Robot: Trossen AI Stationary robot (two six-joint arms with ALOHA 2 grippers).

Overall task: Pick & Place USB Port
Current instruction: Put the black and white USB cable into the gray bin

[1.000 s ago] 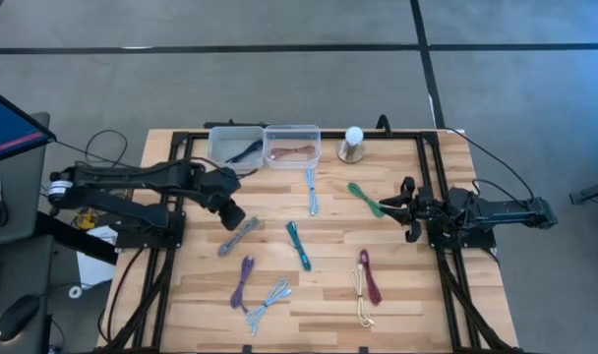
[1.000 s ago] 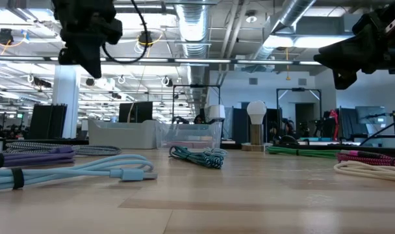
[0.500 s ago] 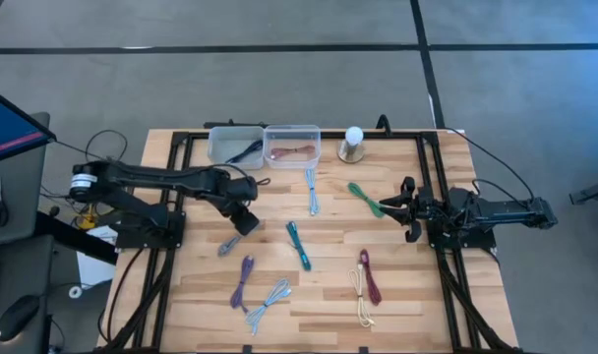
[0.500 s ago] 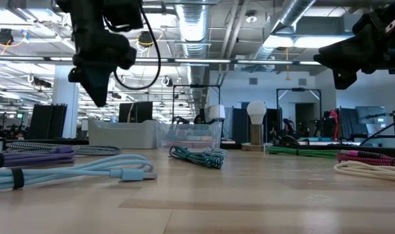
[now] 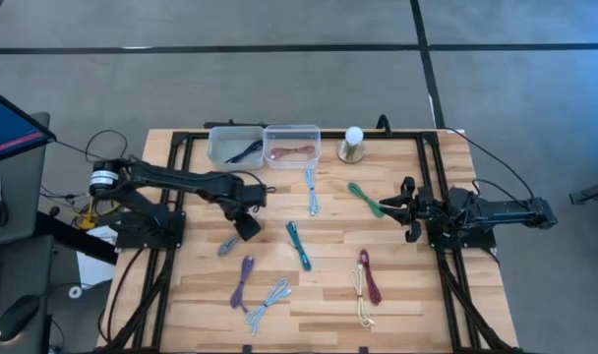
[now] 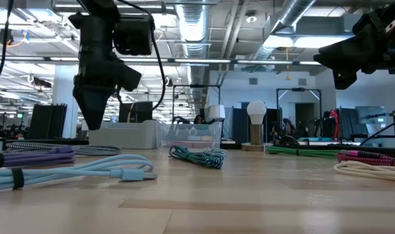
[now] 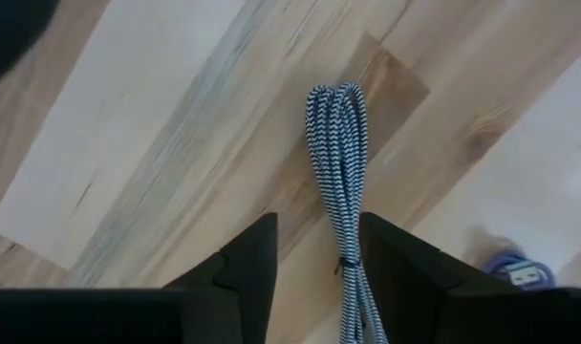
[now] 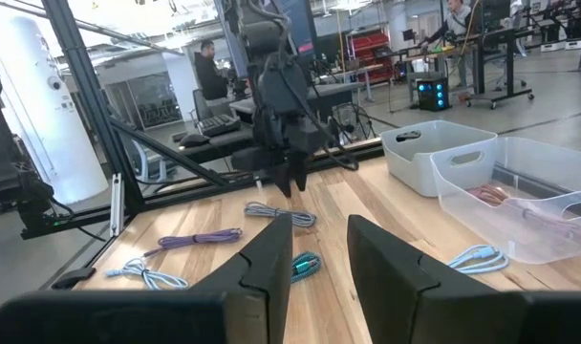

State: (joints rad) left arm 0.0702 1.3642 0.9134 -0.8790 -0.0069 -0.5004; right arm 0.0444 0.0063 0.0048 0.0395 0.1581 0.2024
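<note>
Now left gripper straddles black-and-white cable, parted.

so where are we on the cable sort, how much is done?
Done: one dark cable in the grey bin, one reddish cable in the clear bin. In hand: nothing yet; left gripper, jaws open, sits over the black-and-white cable. Left: eight cables on the table. Right gripper waits at the right edge.

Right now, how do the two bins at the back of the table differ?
The grey bin is opaque and holds a dark cable; the clear bin is see-through and holds a reddish cable. The grey bin sits nearer the left arm's side, the clear bin nearer the bulb. Both are rectangular, open-topped, side by side, and hold one cable each.
</note>
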